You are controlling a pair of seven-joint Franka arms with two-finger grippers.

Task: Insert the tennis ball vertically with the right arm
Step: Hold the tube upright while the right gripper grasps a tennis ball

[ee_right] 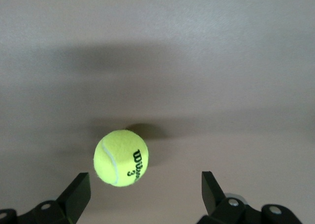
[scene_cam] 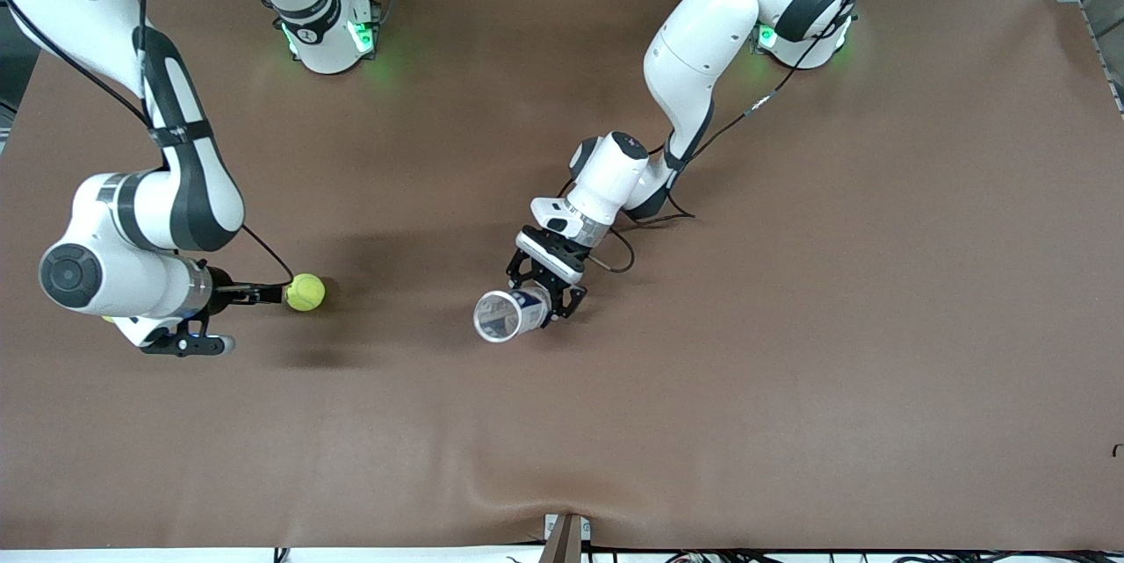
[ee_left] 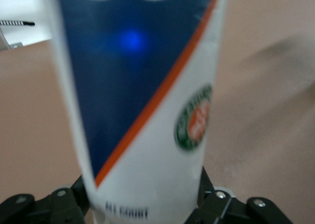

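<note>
The yellow tennis ball lies on the brown table toward the right arm's end. My right gripper is well above it, open wide. The ball sits below the fingertips, closer to one finger than to the other. Near the middle of the table my left gripper is shut on a white, blue and orange ball can, gripping it close to its base. The can's open mouth faces up toward the front camera.
The brown mat has a wrinkle at its edge nearest the front camera. A black cable loops from the left wrist over the table beside the can.
</note>
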